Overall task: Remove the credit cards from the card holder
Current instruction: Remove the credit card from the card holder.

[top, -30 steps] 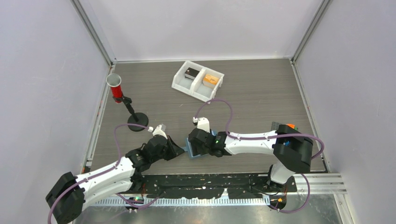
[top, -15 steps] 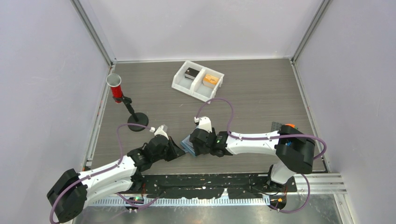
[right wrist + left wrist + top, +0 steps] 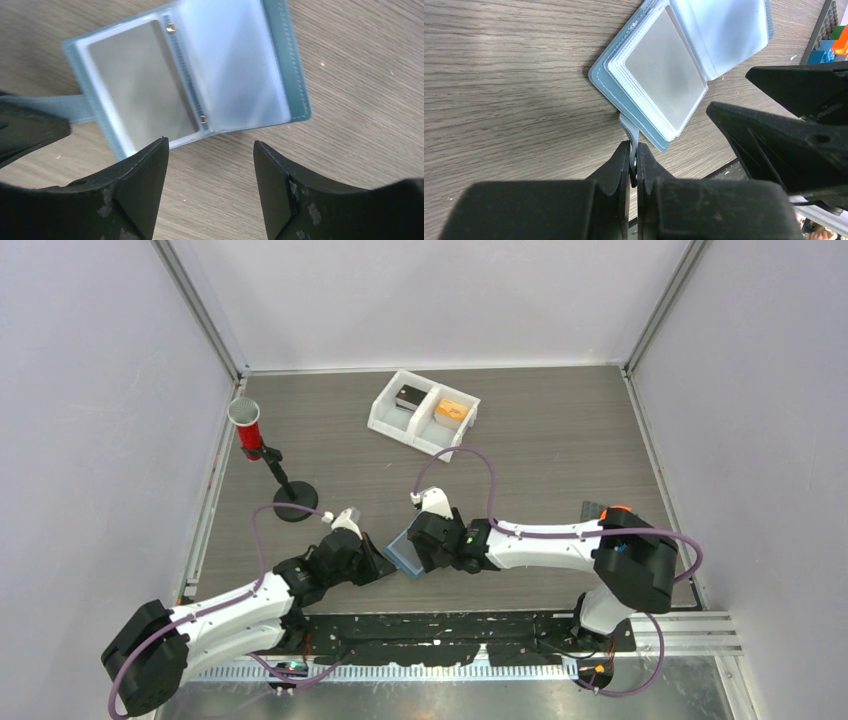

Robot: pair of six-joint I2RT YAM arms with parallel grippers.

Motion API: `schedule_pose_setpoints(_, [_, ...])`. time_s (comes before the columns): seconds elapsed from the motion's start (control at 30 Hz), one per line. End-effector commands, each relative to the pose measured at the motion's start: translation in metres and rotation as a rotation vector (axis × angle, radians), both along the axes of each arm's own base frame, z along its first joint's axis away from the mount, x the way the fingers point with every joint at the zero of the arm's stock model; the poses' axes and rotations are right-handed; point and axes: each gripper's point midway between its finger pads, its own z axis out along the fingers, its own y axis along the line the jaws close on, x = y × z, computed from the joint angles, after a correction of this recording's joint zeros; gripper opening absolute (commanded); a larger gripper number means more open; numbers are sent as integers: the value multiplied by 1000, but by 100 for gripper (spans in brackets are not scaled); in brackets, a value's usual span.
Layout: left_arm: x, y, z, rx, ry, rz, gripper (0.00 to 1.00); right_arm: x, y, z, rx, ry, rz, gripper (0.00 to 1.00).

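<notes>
The card holder (image 3: 294, 75) has its strap (image 3: 630, 131) pinched in the closed left hand (image 3: 634, 167); the right hand (image 3: 210, 170) is held wide open above it, empty. Should the thin strap slip, the holder could be dragged along with a card, or a sleeve (image 3: 235, 65) nipped instead. The light-blue holder lies open on the tabletop (image 3: 360, 60) under the right hand, pale sleeves fanned, a grey credit card (image 3: 137, 82) seen behind clear plastic.

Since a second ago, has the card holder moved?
Yes, slightly: in the top view the card holder has slid left, nearer the stand's black base, and more of its blue shows.
</notes>
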Motion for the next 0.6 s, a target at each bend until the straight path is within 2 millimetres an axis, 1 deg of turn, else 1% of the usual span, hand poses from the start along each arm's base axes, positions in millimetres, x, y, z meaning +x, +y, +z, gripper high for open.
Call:
schedule_pose_setpoints(0.0, [8, -11, 22, -38, -48, -23, 0, 0, 34, 37, 135, -49, 174, 70])
schedule_pose_setpoints(0.07, [8, -11, 23, -36, -54, -26, 0, -5, 44, 46, 192, -55, 236, 70])
schedule_pose_setpoints(0.1, [8, -10, 24, -33, -57, -27, 0, -8, 47, 46, 202, -46, 268, 70])
schedule_pose_setpoints(0.23, [8, -8, 27, -33, -73, -27, 0, -12, 61, 53, 245, -48, 338, 66])
schedule_pose_setpoints(0.37, [8, -5, 30, -30, -85, -20, 0, -6, 64, 45, 215, -49, 358, 66])
schedule_pose_setpoints(0.43, [8, -3, 30, -24, -89, -15, 0, -3, 65, 38, 211, -26, 370, 67])
schedule_pose_setpoints(0.57, [8, -2, 29, -18, -84, -13, 0, -1, 61, 17, 200, 2, 388, 71])
